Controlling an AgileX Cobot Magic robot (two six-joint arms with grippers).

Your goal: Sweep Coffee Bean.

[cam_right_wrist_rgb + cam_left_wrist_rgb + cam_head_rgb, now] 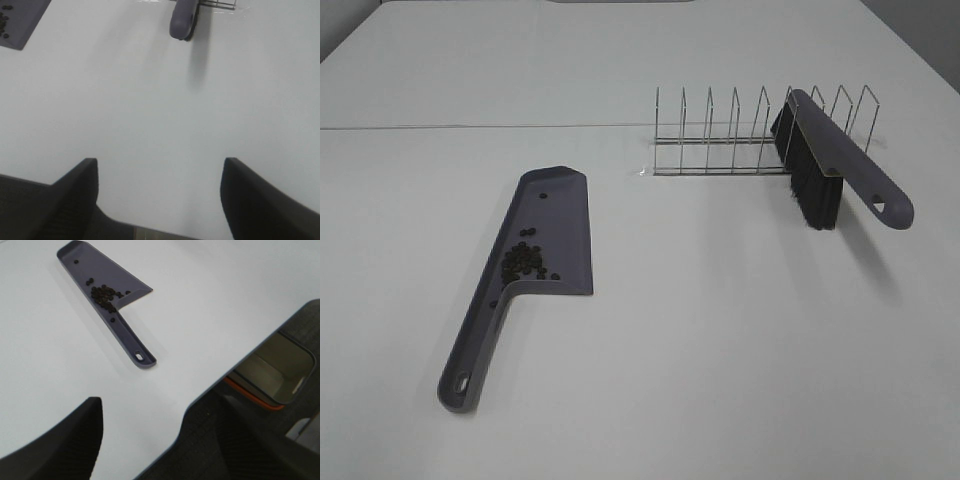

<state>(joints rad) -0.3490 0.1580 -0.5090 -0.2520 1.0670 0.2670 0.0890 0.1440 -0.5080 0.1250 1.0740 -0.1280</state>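
Coffee beans heaped in grey dustpan, left gripper and right gripper spread wide, empty

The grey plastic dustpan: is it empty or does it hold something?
Not empty. The grey plastic dustpan lies flat on the white table, holding small dark coffee beans clustered near its handle end.

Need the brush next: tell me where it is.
In the exterior high view, the grey plastic black-bristled brush sits at right, propped in the wire rack, handle toward the near edge, well right of the grey dustpan.
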